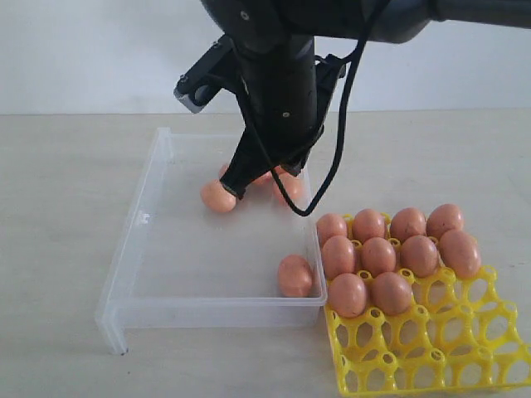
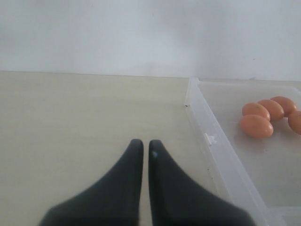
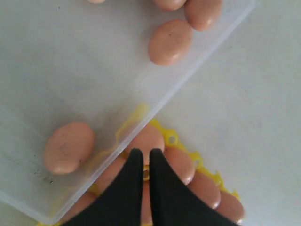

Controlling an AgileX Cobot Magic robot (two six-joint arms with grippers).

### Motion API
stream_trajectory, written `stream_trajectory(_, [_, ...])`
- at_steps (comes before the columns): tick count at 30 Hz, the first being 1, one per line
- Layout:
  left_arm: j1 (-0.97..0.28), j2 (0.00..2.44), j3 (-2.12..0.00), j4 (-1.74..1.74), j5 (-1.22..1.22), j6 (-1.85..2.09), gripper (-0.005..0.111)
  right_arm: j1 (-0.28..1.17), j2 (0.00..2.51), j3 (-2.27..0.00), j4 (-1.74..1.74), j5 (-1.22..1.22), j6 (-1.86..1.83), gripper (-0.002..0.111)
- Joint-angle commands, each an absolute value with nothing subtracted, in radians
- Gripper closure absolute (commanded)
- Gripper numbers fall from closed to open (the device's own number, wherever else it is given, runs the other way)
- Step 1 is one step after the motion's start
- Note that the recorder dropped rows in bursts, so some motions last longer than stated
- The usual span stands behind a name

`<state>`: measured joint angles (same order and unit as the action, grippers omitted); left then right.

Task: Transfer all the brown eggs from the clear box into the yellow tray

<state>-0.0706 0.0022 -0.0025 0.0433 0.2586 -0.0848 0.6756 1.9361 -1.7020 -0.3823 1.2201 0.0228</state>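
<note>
The clear box [image 1: 133,240] holds brown eggs [image 1: 218,196] grouped near its far wall and one egg [image 1: 294,275] in its near right corner. Several more eggs [image 1: 377,257] fill the back cups of the yellow tray [image 1: 431,348], to the right of the box. My right gripper [image 1: 235,189] hangs shut and empty above the scene. In the right wrist view its tips [image 3: 146,155] lie over the tray's eggs [image 3: 183,165], beside the box corner and its lone egg [image 3: 68,148]. My left gripper [image 2: 146,145] is shut and empty over bare table, left of the box [image 2: 211,141].
The tray's front rows of cups [image 1: 390,365] hold nothing. The right arm's black cable [image 1: 332,174] loops down over the box's far right side. Bare beige tabletop [image 1: 58,207] surrounds the box and tray.
</note>
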Motion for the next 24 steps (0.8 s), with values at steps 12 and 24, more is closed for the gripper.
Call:
stream_trajectory(12, [-0.067,0.000,0.000,0.041,0.250,-0.083,0.103,0.634,1.930,-1.658,0.039,1.221,-0.098,0.081])
stream_trajectory(24, [-0.067,0.000,0.000,0.041,0.250,-0.083,0.103,0.575,1.987,-1.634,0.047,1.193,0.107,0.051])
